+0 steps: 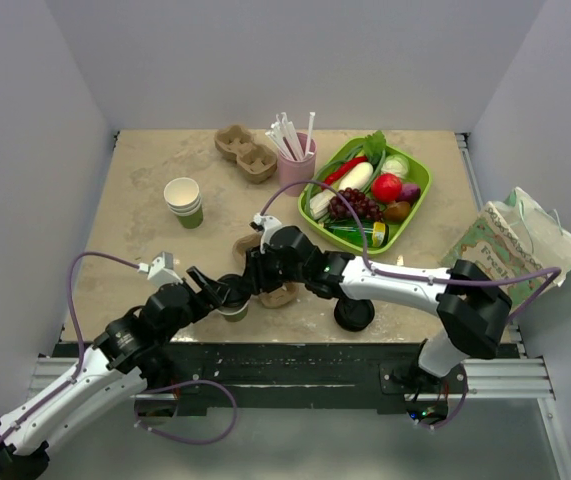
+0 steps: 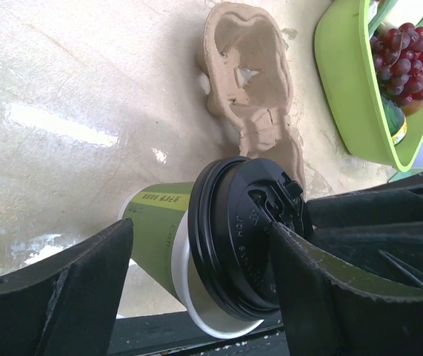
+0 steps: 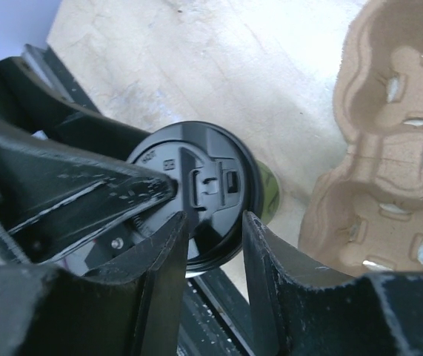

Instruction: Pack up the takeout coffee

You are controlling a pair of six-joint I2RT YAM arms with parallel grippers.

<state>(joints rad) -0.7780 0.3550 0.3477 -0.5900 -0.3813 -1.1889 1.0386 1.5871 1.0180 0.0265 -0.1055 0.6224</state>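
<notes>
The takeout coffee (image 1: 233, 309), a green-sided paper cup with a black lid (image 2: 233, 230), stands at the table's near edge. My left gripper (image 1: 223, 293) is open around the cup's sides (image 2: 155, 233), one finger on each side. The lid sits askew, with white rim showing below it. My right gripper (image 1: 256, 272) hovers just over the lid (image 3: 211, 178), its fingers (image 3: 168, 252) a narrow gap apart with nothing between them. A brown pulp cup carrier (image 1: 283, 296) lies right beside the cup, partly under the right arm; it also shows in the left wrist view (image 2: 248, 67) and the right wrist view (image 3: 389, 133).
A low stack of black lids (image 1: 353, 313) sits near the front. A second carrier (image 1: 245, 152), stacked lidless cups (image 1: 184, 200), a pink cup of straws (image 1: 296, 152) and a green tray (image 1: 417, 205) of food lie farther back. A paper bag (image 1: 510, 250) lies at the right edge.
</notes>
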